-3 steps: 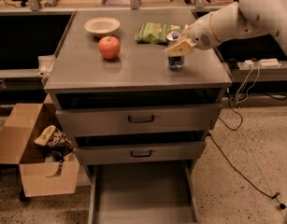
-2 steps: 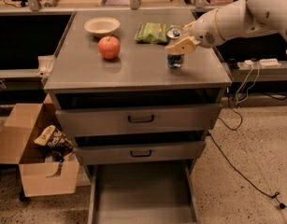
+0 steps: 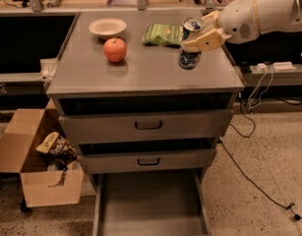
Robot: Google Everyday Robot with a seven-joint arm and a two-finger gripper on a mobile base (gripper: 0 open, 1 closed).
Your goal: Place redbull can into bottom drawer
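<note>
My gripper (image 3: 193, 42) pinched the redbull can (image 3: 189, 59) over the cabinet top (image 3: 140, 70); the open bottom drawer (image 3: 150, 205) awaited it.

Claw (image 3: 189, 44) seemingly gripping redbull can (image 3: 190, 59)

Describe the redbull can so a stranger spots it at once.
On the grey cabinet's top, look at the right side, beside the green bag. There the gripper clasps the redbull can: the only slim silver-and-blue metal cylinder, unlike the round red apple.
</note>
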